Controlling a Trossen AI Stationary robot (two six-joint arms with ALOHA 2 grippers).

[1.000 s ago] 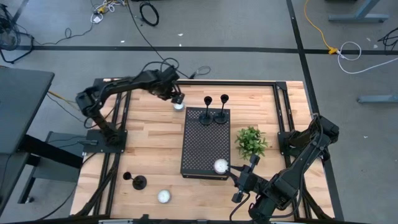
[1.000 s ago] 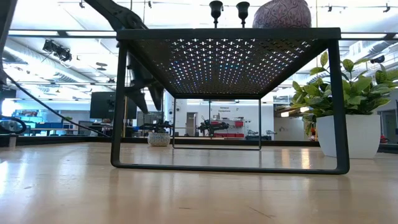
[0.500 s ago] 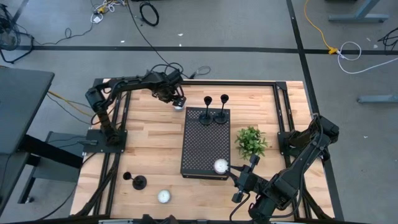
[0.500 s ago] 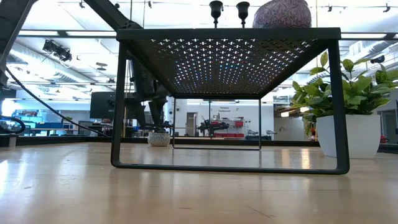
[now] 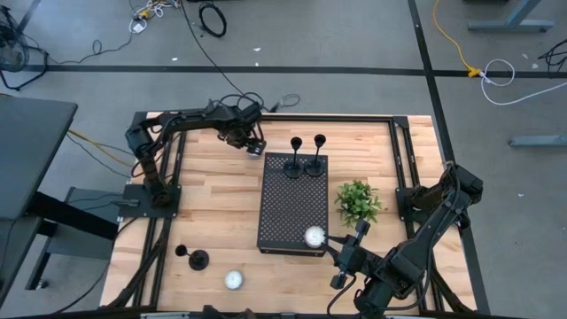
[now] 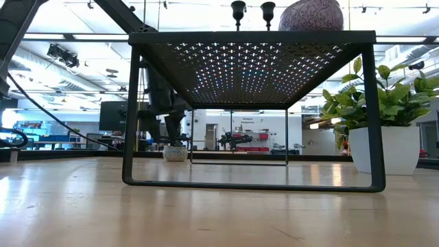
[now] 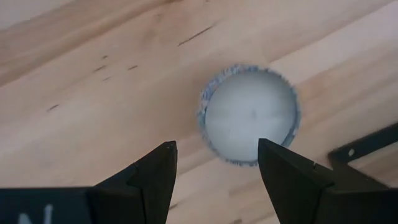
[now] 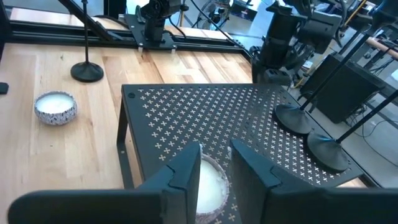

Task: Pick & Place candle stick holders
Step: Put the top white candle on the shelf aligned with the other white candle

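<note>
Just ahead of your left gripper, fingers spread and empty, sits a white candle. Two candle stick holders stand beyond on the black stand; your right gripper sits narrowly parted.

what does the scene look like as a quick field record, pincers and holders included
left pincer: open, above a small white candle at the table's far side
right pincer: near side, at a white candle on the black rack; grip cannot be told
candle stick holders on rack: two, upright at its far end
third holder: on the table, near left
plant: right of the rack
</note>
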